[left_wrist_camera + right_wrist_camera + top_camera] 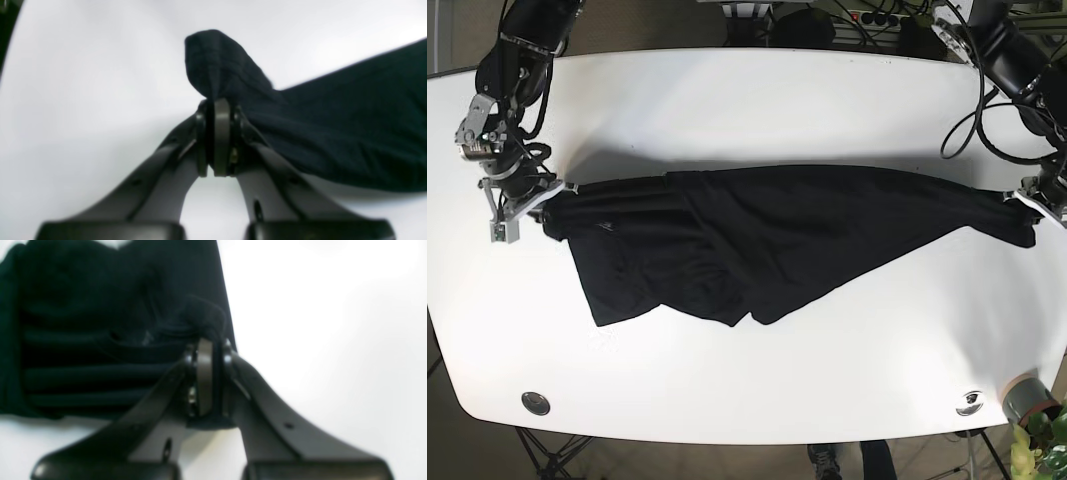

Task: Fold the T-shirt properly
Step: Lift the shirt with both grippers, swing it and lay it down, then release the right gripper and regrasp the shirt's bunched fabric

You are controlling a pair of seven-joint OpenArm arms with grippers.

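I have both grippers, left gripper and right gripper, pinching the T-shirt taut between the counter's side edges, no fold made yet

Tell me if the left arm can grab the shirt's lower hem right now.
Probably not: the left gripper is shut on one end of the T-shirt, and the right gripper pinches the other end.

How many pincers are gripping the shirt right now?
2. The left pincer is shut on one end of the dark cotton T-shirt; the right pincer is shut on the opposite end.
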